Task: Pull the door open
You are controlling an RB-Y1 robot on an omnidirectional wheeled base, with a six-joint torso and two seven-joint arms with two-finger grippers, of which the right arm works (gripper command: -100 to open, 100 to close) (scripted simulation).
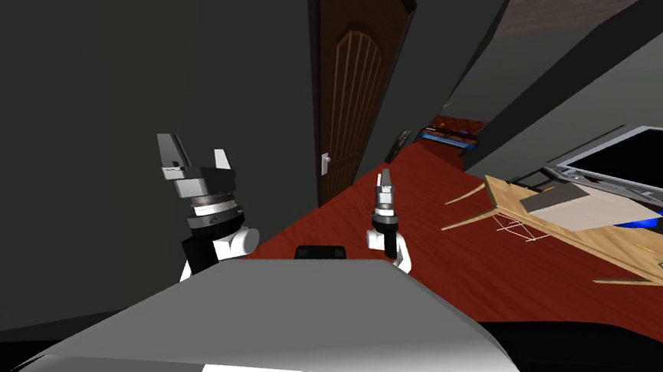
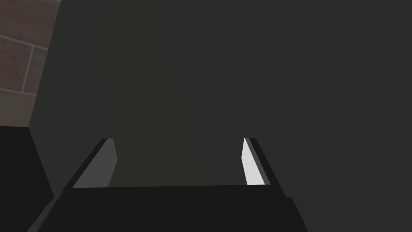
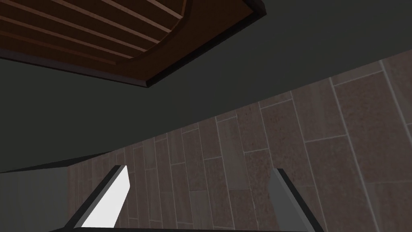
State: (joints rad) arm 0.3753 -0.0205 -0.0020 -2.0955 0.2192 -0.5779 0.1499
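Door (image 1: 351, 97), dark brown with an arched, ribbed panel, stands upright in the dark grey wall (image 1: 101, 94). Its long axis runs floor to ceiling and its panelled face is turned toward the room. It lies ahead of both end effectors and well apart from them. Its small white handle (image 1: 326, 161) sits on the edge nearer the left end effector (image 1: 196, 156), low on the door. The left end effector (image 2: 179, 141) faces the wall with its fingers spread and nothing between them. The right end effector (image 1: 384, 179) is raised over the red floor (image 1: 410, 227), fingers also spread (image 3: 200, 169), pointing up past the door's top corner (image 3: 120, 32). Off to its right stands a wooden desk (image 1: 587, 230).
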